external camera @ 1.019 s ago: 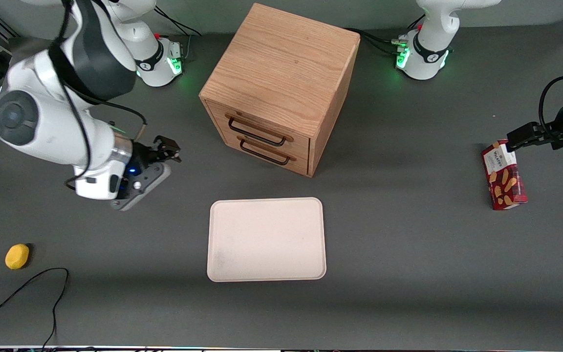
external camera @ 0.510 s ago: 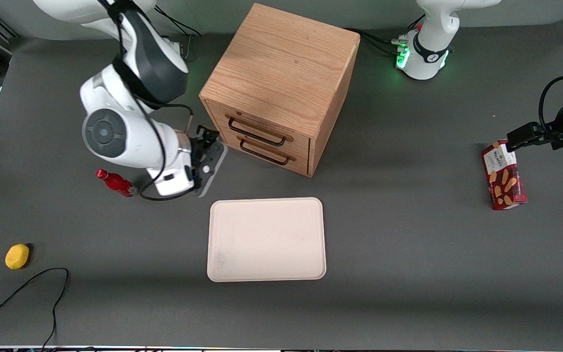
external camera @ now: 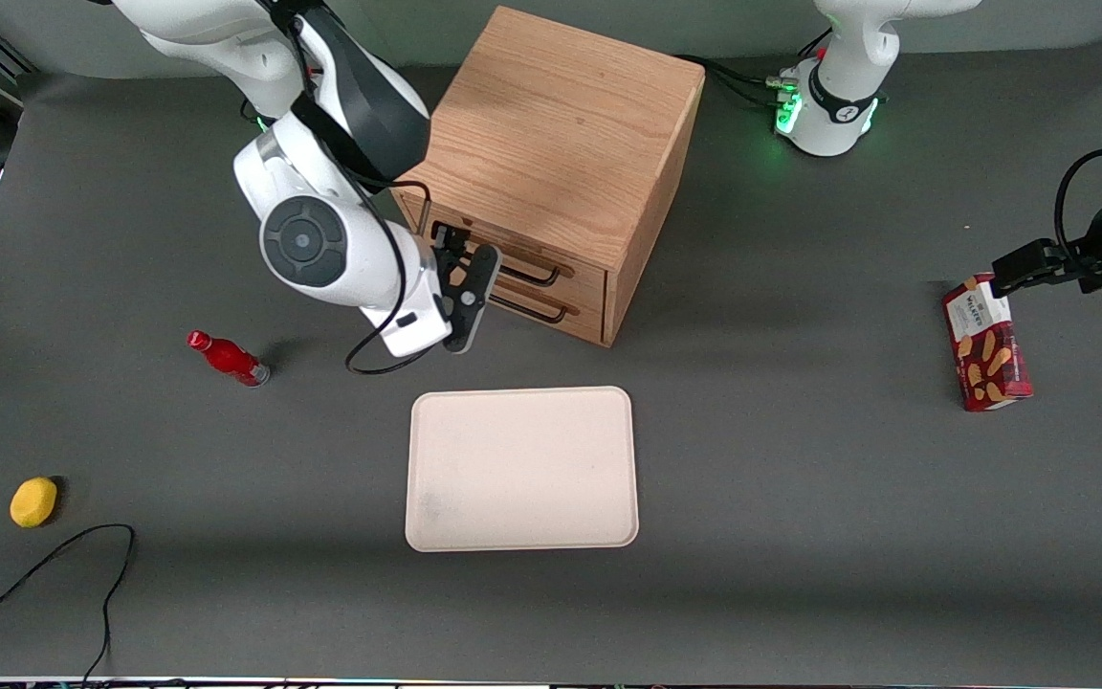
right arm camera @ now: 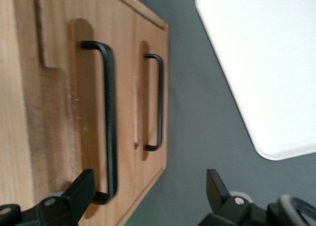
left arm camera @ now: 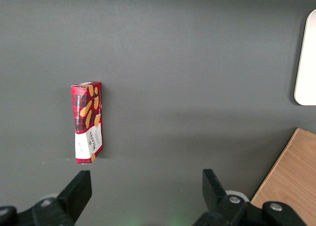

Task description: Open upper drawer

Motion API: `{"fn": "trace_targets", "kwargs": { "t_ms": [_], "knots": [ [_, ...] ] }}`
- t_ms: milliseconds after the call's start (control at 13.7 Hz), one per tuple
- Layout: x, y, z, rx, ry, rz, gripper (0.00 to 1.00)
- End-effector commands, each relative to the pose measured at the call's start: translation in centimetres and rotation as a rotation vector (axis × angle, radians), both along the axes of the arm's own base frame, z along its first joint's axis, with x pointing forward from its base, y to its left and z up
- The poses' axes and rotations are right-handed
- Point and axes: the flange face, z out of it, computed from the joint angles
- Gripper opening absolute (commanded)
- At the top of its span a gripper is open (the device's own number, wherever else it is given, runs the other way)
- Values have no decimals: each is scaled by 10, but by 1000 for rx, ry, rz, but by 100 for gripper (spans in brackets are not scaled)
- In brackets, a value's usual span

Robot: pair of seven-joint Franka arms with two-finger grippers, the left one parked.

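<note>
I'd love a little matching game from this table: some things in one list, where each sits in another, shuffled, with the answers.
Things:
1. end effector
2. red bottle
3. yellow fruit
4. biscuit box

Places:
A. lying flat toward the parked arm's end of the table
B. in front of the upper drawer, fingers open, next to its black handle
C. toward the working arm's end, nearest the front camera of the four
D. standing on the table beside the working arm, farther from the front camera than the fruit

Pairs: 1-B, 2-D, 3-C, 4-A
</note>
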Motion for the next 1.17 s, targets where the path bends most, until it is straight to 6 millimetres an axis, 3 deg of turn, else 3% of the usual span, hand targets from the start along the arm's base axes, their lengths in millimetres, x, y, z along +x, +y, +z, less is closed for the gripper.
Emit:
{"fn": "trace_targets", "kwargs": {
  "t_ms": [0,510,1092],
  "knots": [
    [1,7,-10,59,65,15,100],
    [3,14,-46,75,139,8,100],
    [1,22,-64,93,185,2,100]
  ]
}}
